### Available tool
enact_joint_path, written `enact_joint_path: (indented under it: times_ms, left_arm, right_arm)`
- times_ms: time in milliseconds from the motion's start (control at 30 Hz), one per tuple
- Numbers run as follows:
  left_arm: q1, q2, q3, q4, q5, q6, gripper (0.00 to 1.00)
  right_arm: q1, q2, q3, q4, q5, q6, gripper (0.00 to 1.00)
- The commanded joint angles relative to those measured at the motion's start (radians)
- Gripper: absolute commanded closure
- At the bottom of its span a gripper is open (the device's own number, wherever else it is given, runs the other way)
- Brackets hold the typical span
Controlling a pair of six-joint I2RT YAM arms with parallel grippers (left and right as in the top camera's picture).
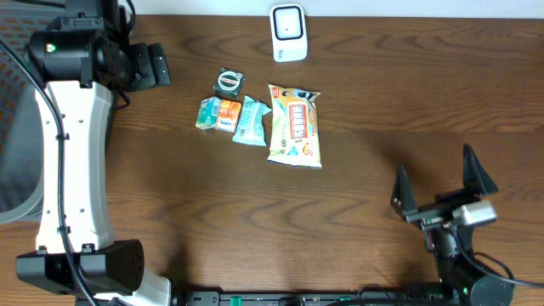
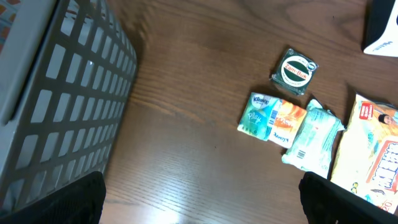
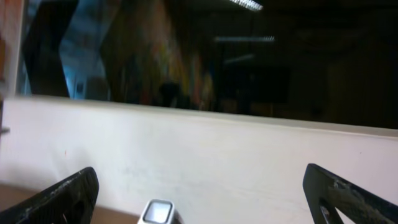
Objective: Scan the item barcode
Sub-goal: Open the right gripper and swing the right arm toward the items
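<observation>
Close by on the left of my left jaws, a grey plastic lattice basket [image 2: 59, 106] is standing on the dark wood-grain desk [image 1: 357, 212]. My left jaws are gaping at their widest over bare wood and gripping nothing.

The items are lying to the right of them, in a tight cluster. Nearest is a small squarish dark-green pack with a round label, rigid and flat-topped. Just on the near side of it is sitting a soft teal-and-orange tissue pack [image 1: 218, 114]. A pale blue crinkly film sachet [image 1: 251, 121] is pressing against that pack. A large cream glossy snack bag [image 1: 295, 124] is lying beside the sachet. Its long axis is running crosswise to the line from my left jaws to it. Beyond the cluster, at the far edge, a white rounded plastic scanner [image 1: 288, 32] is standing upright.

My right jaws are also standing fully apart and empty. The cluster is lying ahead of them and well to their left.

I am judging my left arm the nearer one. The dark-green pack or the tissue pack is looking like the easiest first pick. The soft packs are likely to give under a pinch, and the dark-green one is not. I cannot see any barcode from here.
</observation>
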Motion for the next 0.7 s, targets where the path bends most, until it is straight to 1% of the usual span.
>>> enact_joint_path:
  times_ms: [0,133,367,533,667]
  left_arm:
    - [0.005,0.004,-0.005,0.0,-0.016,-0.009,0.02]
    - [0.005,0.004,-0.005,0.0,-0.016,-0.009,0.02]
    - [0.005,0.004,-0.005,0.0,-0.016,-0.009,0.03]
    - [0.005,0.004,-0.005,0.0,-0.016,-0.009,0.02]
    - [0.005,0.004,-0.005,0.0,-0.016,-0.009,0.02]
  right_arm:
    - [-0.006,0.131,0.106,-0.033,-0.072,-0.096,0.01]
    - [-0.006,0.315,0.232,-0.126,-0.161,-0.154,0.01]
    - [-0.003,0.591,0.446,-0.311,-0.262,-0.158,0.01]
    - [0.008,0.756,0.623,-0.489,-0.266,-0.158,0.01]
    - [0.025,0.883,0.787,-0.685,-0.265,-0.168,0.01]
